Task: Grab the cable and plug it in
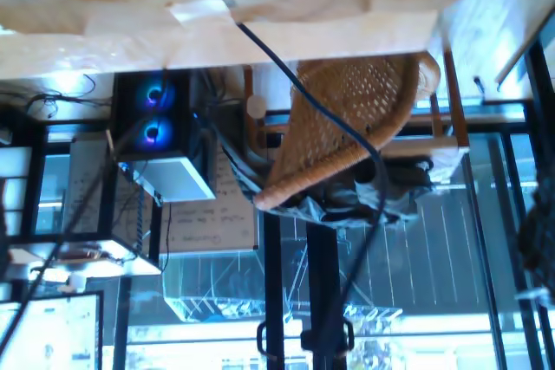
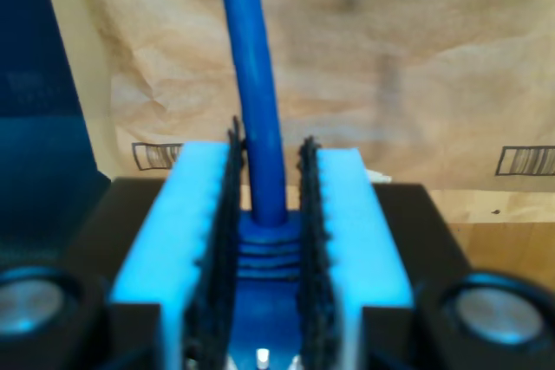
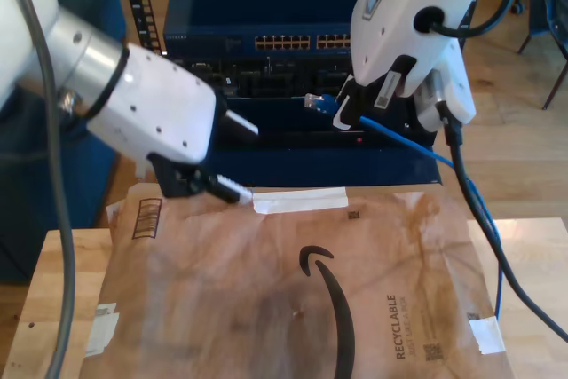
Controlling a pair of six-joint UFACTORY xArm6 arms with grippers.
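I have the cable [image 2: 260, 127] pinched at its boot between the closed pads [image 2: 204, 240] of my second gripper [image 3: 348, 109], the clear plug [image 3: 312, 100] sticking out toward the blue switch [image 3: 266, 6] at the back in the exterior view. So the grab looks done and handing the plug to my first gripper is the step in hand. Next I'd bring my first gripper to the plug to take it (latch orientation I can't read). My first gripper [image 3: 222, 185] hangs over the brown paper [image 3: 293, 281], holding nothing I can see; it is wide open.
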